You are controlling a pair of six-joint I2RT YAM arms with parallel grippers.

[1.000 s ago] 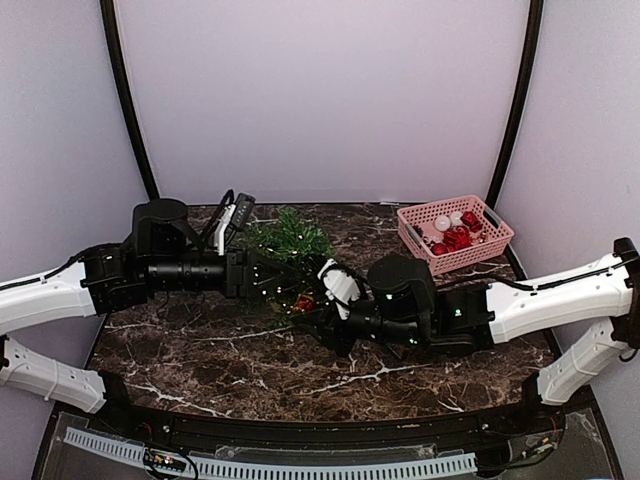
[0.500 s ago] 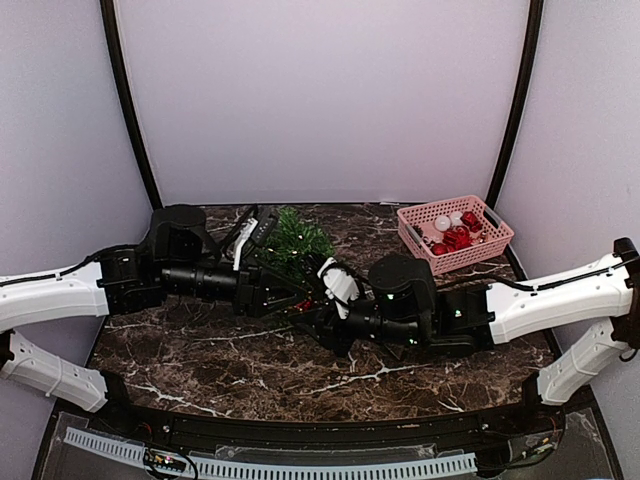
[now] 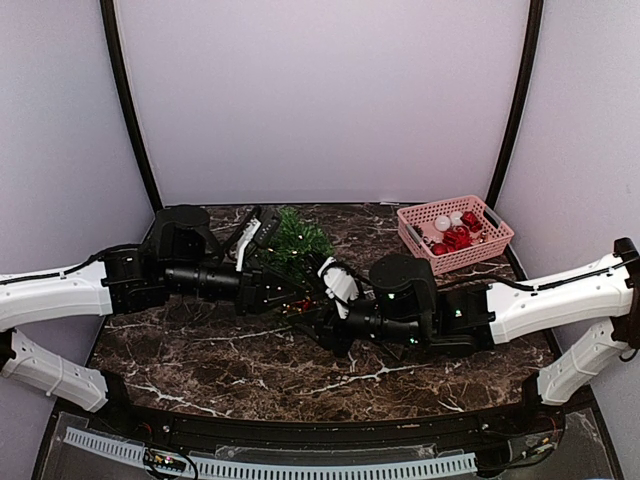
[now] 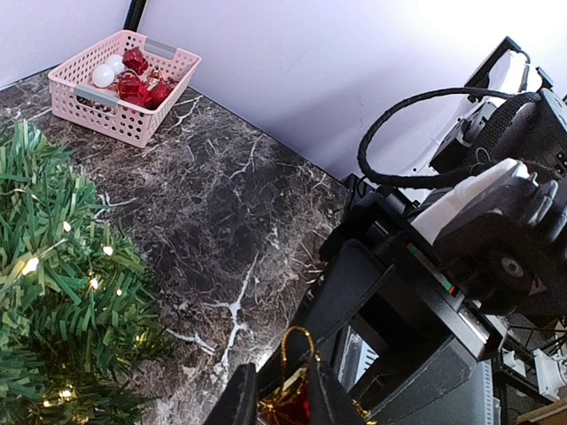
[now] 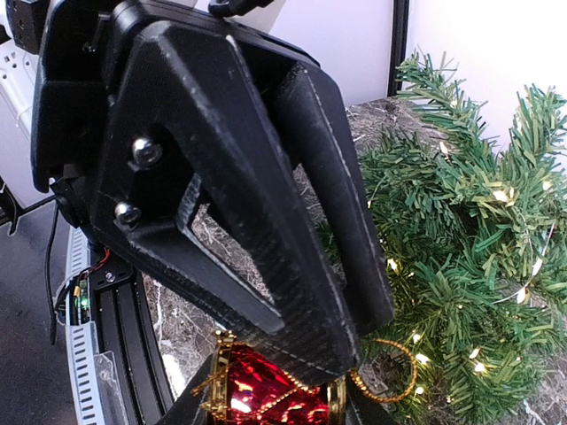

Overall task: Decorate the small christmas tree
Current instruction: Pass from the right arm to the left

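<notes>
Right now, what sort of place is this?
Probably a lab test booth: plain lilac walls back and flank a marble-patterned table, the left arm and right arm are mounted at its near edge. Props: small christmas tree, pink basket.

A red ornament with gold trim sits at the bottom edge, clasped between the dark fingers of the right tool. Above it looms the black left tool – its two long fingers narrow to a tip right at the ornament's gold cap, though whether they pinch it cannot be told. A gold cord loop curls just right of the ornament. Further right stands the small christmas tree, white lights glowing – and left of the ornament shows the marbled table.
</notes>
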